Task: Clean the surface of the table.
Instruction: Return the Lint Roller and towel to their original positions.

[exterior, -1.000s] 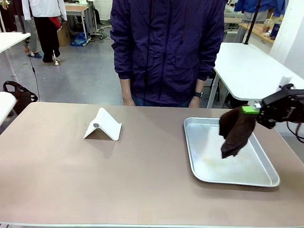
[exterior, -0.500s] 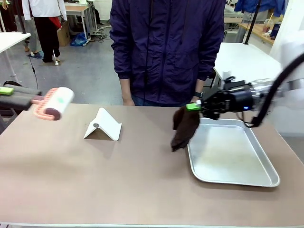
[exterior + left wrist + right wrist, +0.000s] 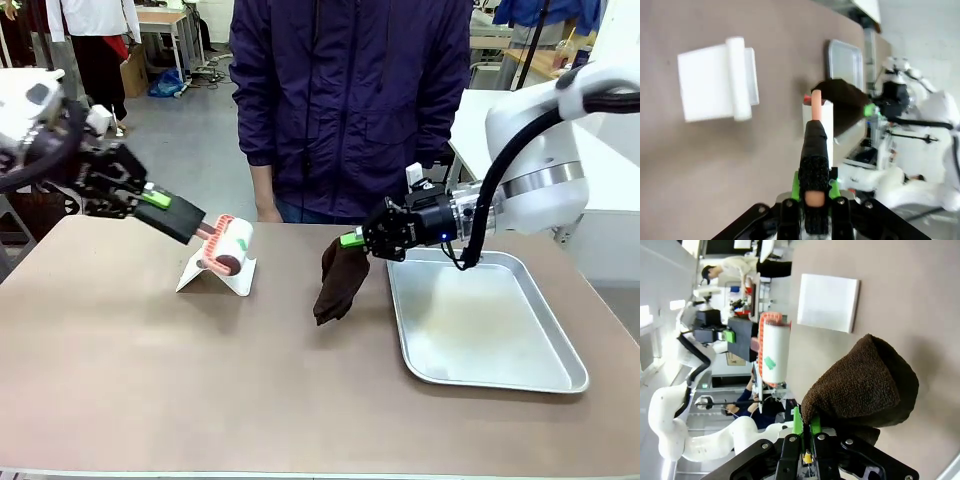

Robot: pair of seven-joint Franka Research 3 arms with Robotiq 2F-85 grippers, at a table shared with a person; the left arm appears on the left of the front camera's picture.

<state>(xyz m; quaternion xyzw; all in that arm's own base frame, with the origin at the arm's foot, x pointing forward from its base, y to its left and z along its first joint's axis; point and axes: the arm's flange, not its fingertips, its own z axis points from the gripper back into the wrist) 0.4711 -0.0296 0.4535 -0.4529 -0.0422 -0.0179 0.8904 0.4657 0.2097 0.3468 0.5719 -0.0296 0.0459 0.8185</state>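
The taupe-brown surface of the table spreads across the front view. My left gripper is shut on the black handle of a lint roller, whose white and pink head hangs over the white folded stand. My right gripper is shut on a dark brown cloth. The cloth hangs above the tabletop just left of the tray. The roller also appears in the right wrist view.
A shiny metal tray lies on the table's right half. A person in a dark jacket stands at the far edge, hands down. The white stand sits left of centre. White tables stand behind to the right.
My right gripper carried the cloth left, from above the tray to the table's middle. My left arm came in from the left with the roller and reached the white stand.
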